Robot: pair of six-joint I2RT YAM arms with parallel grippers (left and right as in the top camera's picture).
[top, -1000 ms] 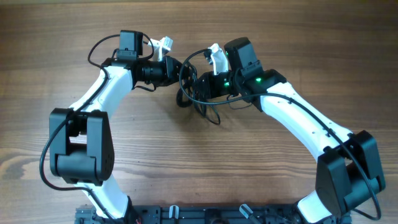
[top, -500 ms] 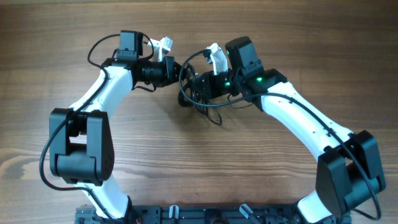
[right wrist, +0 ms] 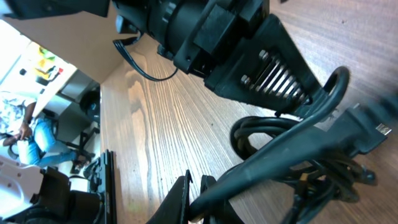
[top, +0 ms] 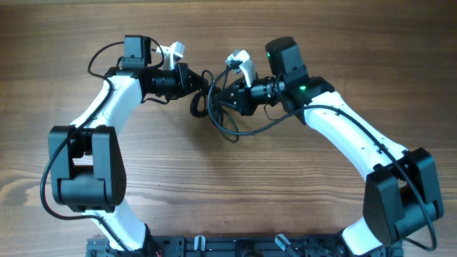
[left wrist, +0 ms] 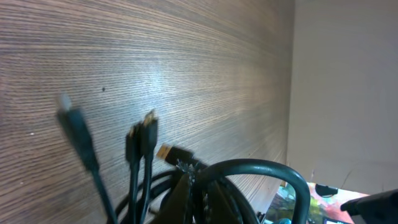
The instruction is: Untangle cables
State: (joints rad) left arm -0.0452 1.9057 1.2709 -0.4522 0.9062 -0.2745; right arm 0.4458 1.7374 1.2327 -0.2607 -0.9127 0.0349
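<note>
Both clamped | left gripper [top: 198,87] pinches cables [top: 243,131] | right gripper [top: 218,97] pinches same cables

Overhead straight down on table [top: 214,185]; wrist views low, close; cables [right wrist: 273,152] common to all.

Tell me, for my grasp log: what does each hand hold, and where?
Both grip the cables: left hand on a loop at the bundle's left edge, right hand on a strand at its right.

Faintly glossy wood-grain table [left wrist: 186,62], smooth black rubbery cables [left wrist: 261,165], shiny gold metal plug tips [left wrist: 163,151]
</note>
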